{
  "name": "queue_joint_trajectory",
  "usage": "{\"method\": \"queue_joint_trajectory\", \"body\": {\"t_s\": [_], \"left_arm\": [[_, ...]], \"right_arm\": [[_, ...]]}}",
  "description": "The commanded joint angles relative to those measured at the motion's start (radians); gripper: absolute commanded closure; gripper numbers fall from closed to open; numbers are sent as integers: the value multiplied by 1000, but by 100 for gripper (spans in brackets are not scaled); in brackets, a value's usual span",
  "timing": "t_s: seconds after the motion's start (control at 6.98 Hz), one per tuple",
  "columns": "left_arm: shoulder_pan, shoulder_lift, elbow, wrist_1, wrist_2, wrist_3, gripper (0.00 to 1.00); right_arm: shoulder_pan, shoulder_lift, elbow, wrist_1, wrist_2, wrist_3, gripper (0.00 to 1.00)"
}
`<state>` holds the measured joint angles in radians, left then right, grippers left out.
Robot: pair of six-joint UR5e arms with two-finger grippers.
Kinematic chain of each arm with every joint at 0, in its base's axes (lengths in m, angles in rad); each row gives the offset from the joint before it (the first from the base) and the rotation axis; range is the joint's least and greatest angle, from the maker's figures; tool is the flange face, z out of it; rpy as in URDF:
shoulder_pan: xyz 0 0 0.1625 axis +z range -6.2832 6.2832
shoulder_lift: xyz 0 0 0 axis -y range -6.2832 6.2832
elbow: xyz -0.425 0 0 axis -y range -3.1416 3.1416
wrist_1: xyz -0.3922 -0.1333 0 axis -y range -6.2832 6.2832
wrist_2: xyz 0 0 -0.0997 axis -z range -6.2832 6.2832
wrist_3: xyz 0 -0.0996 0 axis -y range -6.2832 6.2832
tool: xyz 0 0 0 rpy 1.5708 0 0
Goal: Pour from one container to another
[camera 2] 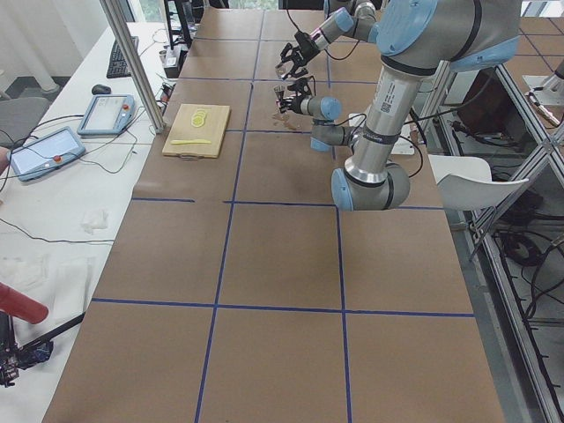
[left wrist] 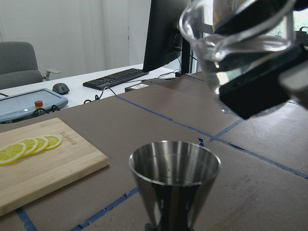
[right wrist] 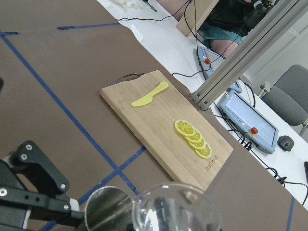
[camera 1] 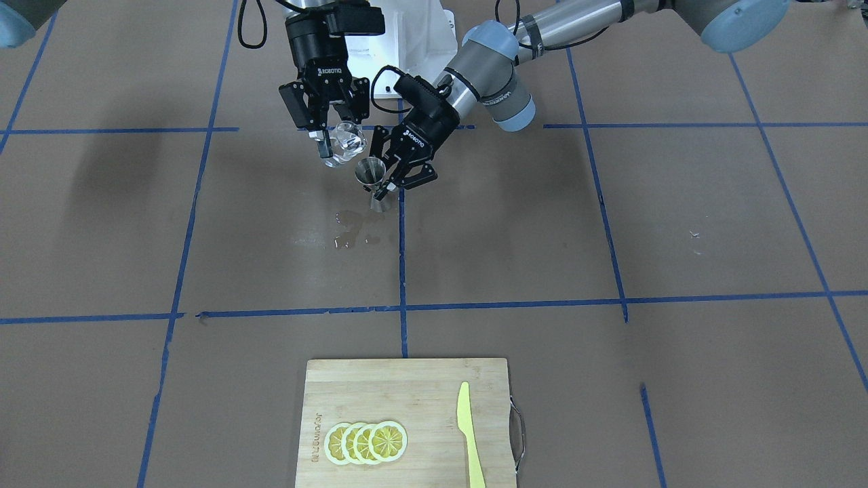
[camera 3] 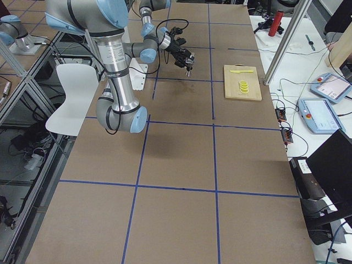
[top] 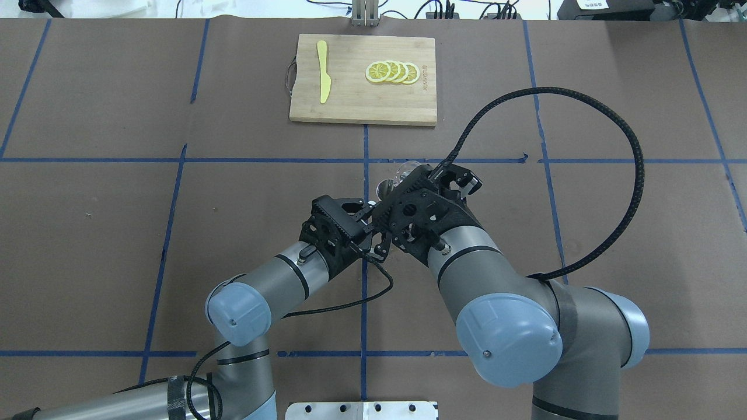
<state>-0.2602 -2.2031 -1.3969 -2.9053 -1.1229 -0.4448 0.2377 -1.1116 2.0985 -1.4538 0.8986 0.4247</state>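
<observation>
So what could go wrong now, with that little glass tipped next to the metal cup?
The pour may miss: the glass cup, tilted in the right gripper, sits to one side of the jigger, whose mouth is narrow, and a wet patch already lies beside it. The left gripper holding the jigger is very close to the right one; they might bump.

Robotics lab. Big desk (camera 3: 176, 165) under brown paper with a blue tape grid (camera 1: 401, 271). Industrial robot arms (camera 3: 115, 71) stand at it, well apart from the board (camera 3: 242, 82), and a braided cable (top: 639, 175) loops off one. Past the board, off the brown paper: aluminium post (camera 2: 132, 62), teach pendants (camera 3: 319, 114) with red stop buttons, keyboard (left wrist: 115, 78), mouse (left wrist: 60, 88), monitor (left wrist: 163, 33), grey office chair (left wrist: 19, 65).
</observation>
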Motion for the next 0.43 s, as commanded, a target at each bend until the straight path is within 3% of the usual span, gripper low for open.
{"method": "queue_joint_trajectory", "body": {"t_s": [0.0, 0.29], "left_arm": [[1, -3, 1, 0, 0, 0, 100], [1, -3, -1, 0, 0, 0, 100]], "right_arm": [[2, 4, 0, -10, -1, -23, 78], [2, 9, 3, -46, -1, -47, 78]]}}
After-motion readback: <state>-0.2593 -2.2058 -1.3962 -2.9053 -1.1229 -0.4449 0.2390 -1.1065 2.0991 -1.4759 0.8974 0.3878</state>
